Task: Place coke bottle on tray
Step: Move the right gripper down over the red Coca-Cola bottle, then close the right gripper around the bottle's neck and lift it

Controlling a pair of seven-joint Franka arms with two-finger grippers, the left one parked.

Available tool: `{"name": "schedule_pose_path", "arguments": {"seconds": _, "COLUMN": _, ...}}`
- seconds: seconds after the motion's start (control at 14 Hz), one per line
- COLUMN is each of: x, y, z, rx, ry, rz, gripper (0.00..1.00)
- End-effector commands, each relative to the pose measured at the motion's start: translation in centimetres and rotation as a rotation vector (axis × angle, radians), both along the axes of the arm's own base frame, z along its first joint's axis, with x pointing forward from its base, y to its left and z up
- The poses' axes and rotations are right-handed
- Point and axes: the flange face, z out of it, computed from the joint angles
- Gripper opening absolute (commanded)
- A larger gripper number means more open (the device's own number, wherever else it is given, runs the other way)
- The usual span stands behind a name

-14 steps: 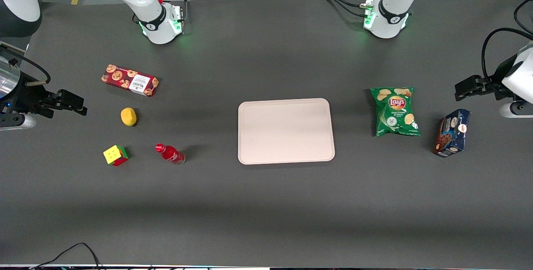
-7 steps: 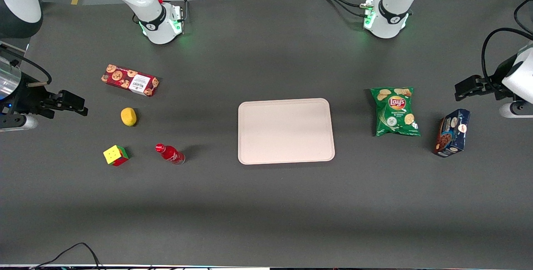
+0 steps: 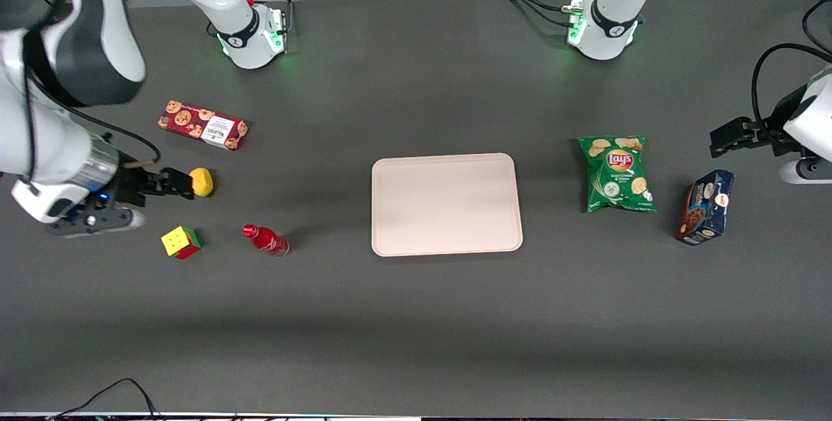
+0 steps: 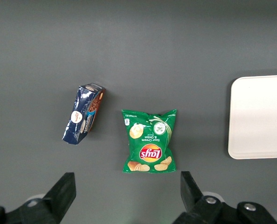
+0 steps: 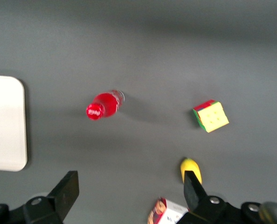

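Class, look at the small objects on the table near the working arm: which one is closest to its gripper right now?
The yellow lemon: the open gripper is high above it, while the cube toy, coke bottle and cookie box all lie farther away.

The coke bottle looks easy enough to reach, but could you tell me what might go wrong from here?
The coke bottle stands upright on a narrow base, so a glancing touch from the open gripper could tip it and send it rolling.

The gripper hangs high above the lemon and the cube toy; the approach could knock either.

The tray has a low raised rim that might catch the bottle's base.
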Motion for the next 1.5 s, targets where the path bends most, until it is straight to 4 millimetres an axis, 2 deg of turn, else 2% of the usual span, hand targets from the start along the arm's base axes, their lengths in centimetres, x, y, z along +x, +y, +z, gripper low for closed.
{"name": "schedule_pose_path", "arguments": {"seconds": 0.0, "x": -0.8, "y": 2.3, "z": -5.0, "rx": -0.022, "ry": -0.047, "rz": -0.023, "gripper": 1.00}}
{"name": "schedule_pose_path", "arguments": {"seconds": 0.14, "x": -0.5, "y": 4.0, "z": -7.4, "rx": -0.018, "ry": -0.057, "rz": -0.024, "gripper": 1.00}}
{"name": "schedule_pose_path", "arguments": {"seconds": 0.36, "x": -0.1, "y": 6.2, "z": -9.8, "rx": -0.011, "ry": -0.054, "rz": -0.035, "gripper": 1.00}}
{"name": "schedule_pose_path", "arguments": {"seconds": 0.57, "x": 0.4, "y": 6.6, "z": -12.3, "rx": -0.008, "ry": -0.072, "rz": -0.028, "gripper": 1.00}}
{"name": "schedule_pose_path", "arguments": {"seconds": 0.79, "x": -0.1, "y": 7.3, "z": -15.2, "rx": -0.014, "ry": -0.099, "rz": -0.005, "gripper": 1.00}}
{"name": "schedule_pose_path", "arguments": {"seconds": 1.0, "x": 0.0, "y": 7.4, "z": -16.7, "rx": -0.012, "ry": -0.102, "rz": -0.003, "gripper": 1.00}}
{"name": "schedule_pose_path", "arguments": {"seconds": 1.21, "x": 0.1, "y": 7.4, "z": -17.1, "rx": -0.010, "ry": -0.106, "rz": -0.002, "gripper": 1.00}}
{"name": "schedule_pose_path", "arguments": {"seconds": 1.29, "x": 0.1, "y": 7.4, "z": -17.1, "rx": -0.010, "ry": -0.106, "rz": -0.002, "gripper": 0.94}}
{"name": "schedule_pose_path", "arguments": {"seconds": 1.43, "x": 0.1, "y": 7.3, "z": -17.2, "rx": -0.011, "ry": -0.105, "rz": -0.004, "gripper": 0.71}}
